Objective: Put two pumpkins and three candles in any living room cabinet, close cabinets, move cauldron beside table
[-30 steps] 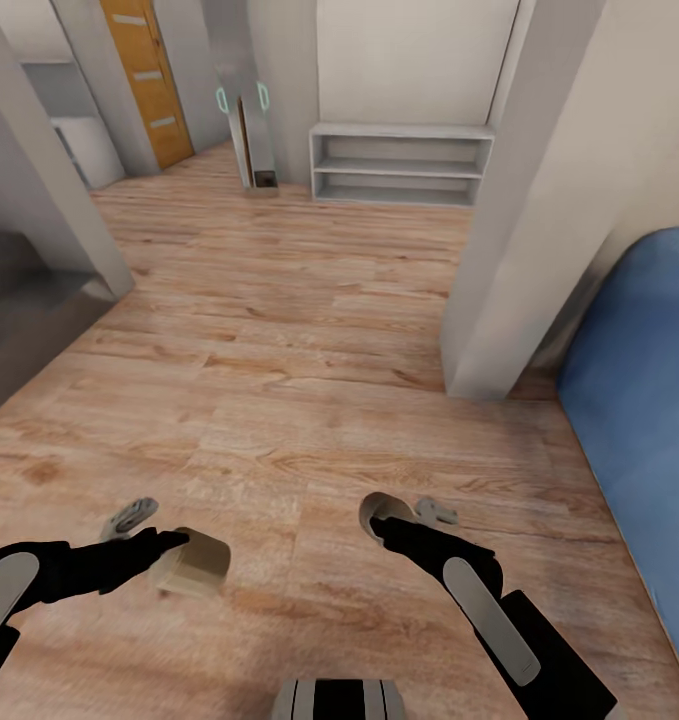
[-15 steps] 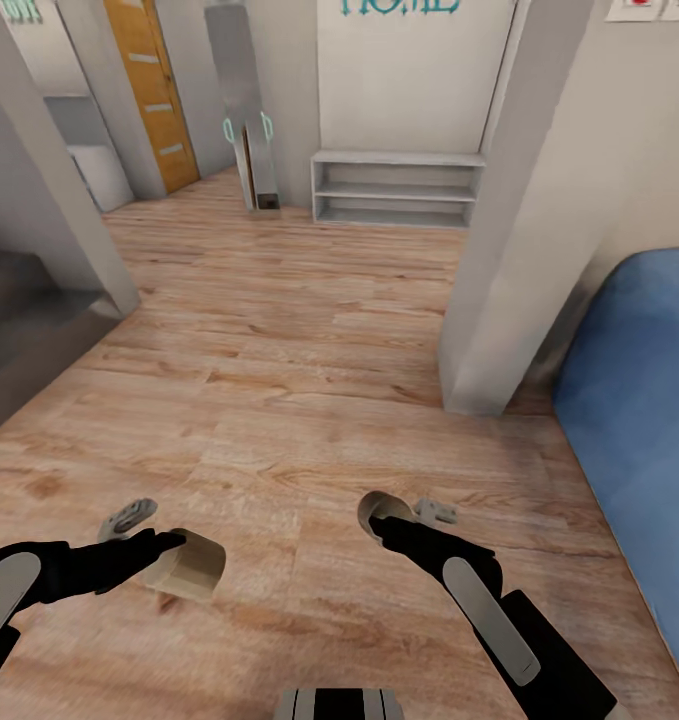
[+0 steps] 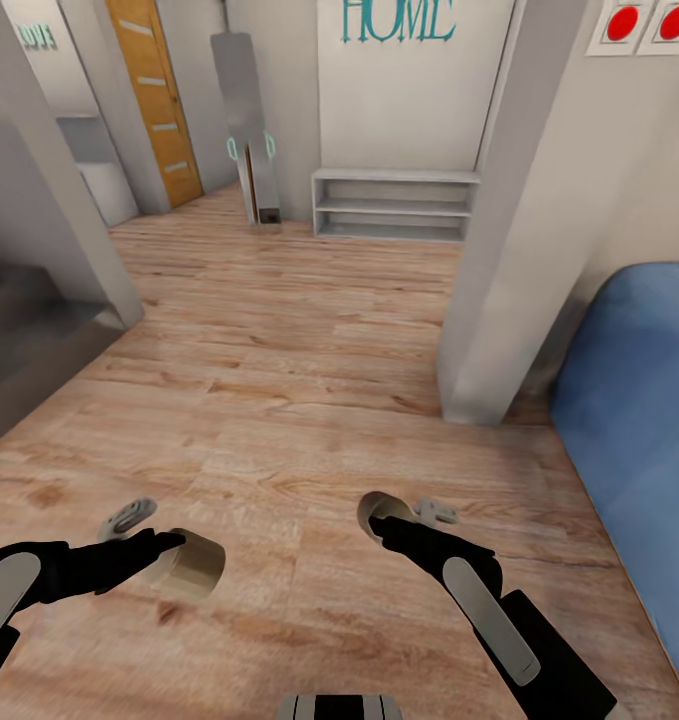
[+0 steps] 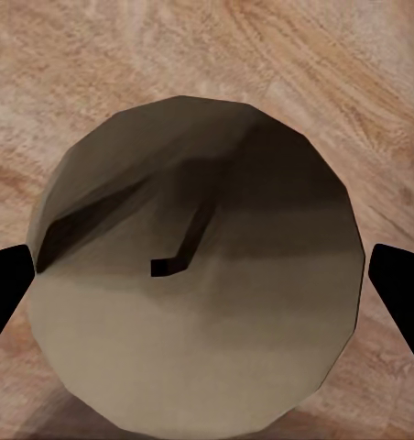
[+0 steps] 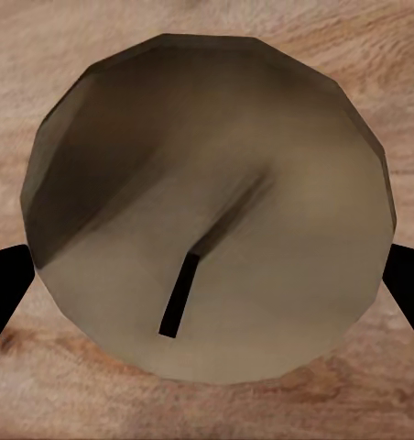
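Note:
Each arm carries a candle above the wooden floor. My left gripper point(image 3: 169, 555) is shut on a squat beige candle point(image 3: 189, 566) at the lower left of the head view; in the left wrist view its pale round top with a short dark wick point(image 4: 196, 266) sits between the two black fingers point(image 4: 7, 284). My right gripper point(image 3: 384, 520) is shut on a second candle point(image 3: 381, 509) lower centre; its top and wick point(image 5: 207, 211) show between the fingertips point(image 5: 404, 280). The pumpkins, the cabinet and the cauldron are out of view.
A white pillar point(image 3: 514, 250) rises right of centre, with a blue sofa point(image 3: 634, 420) beyond it at the right edge. A low grey shelf point(image 3: 394, 205) stands against the far wall under teal "HOME" letters. An orange door point(image 3: 159, 100) and grey units point(image 3: 29, 330) lie left.
The head view has tilted upward, so the far wall, the "HOME" lettering and red wall pictures now show. Both arms and their candles keep the same pose.

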Robot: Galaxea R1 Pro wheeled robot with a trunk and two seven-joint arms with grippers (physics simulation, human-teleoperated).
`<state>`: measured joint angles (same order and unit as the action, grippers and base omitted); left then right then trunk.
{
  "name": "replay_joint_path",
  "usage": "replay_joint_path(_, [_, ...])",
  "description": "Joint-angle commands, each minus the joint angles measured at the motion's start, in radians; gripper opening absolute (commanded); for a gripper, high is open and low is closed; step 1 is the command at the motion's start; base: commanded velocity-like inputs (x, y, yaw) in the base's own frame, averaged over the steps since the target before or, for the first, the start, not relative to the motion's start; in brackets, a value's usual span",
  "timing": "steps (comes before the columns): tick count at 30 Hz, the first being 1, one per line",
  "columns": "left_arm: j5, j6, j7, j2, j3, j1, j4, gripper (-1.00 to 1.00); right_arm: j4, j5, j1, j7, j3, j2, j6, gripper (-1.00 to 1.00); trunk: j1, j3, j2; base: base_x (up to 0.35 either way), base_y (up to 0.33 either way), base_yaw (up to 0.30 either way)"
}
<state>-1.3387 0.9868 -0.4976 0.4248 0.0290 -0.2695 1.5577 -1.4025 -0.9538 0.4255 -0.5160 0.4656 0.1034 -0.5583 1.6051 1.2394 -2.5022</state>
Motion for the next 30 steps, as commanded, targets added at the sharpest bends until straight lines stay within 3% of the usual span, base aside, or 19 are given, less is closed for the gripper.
replay_joint_path(1, [-0.010, 0.003, -0.010, 0.000, 0.001, 0.000, 0.001, -1.00, -0.002, -0.009, 0.001, -0.010, 0.002, 0.001, 0.000, -1.00, -0.001, -0.001, 0.000, 0.000, 0.000, 0.000])
replay_joint_path(11, [-0.011, 0.003, -0.010, 0.000, 0.001, 0.000, 0.001, -1.00, -0.004, -0.010, 0.001, -0.010, 0.002, 0.001, 0.000, -1.00, -0.005, -0.024, 0.002, 0.000, 0.000, 0.000])
replay_joint_path(17, [-0.011, 0.003, -0.009, 0.000, 0.002, 0.000, 0.001, -1.00, -0.003, -0.010, 0.001, -0.010, 0.002, 0.000, 0.000, -1.00, -0.028, -0.033, 0.044, 0.000, 0.000, 0.000])
replay_joint_path(25, [-0.011, 0.003, -0.009, 0.001, 0.007, 0.000, 0.001, -1.00, -0.003, -0.010, 0.001, -0.009, 0.002, -0.001, 0.001, -1.00, -0.028, -0.019, 0.044, 0.000, 0.000, 0.000])
replay_joint_path(30, [-0.011, 0.003, -0.009, 0.002, 0.015, 0.000, 0.001, -1.00, -0.003, -0.010, 0.001, -0.009, 0.002, -0.001, 0.001, -1.00, -0.047, -0.027, 0.079, 0.000, 0.000, 0.000])
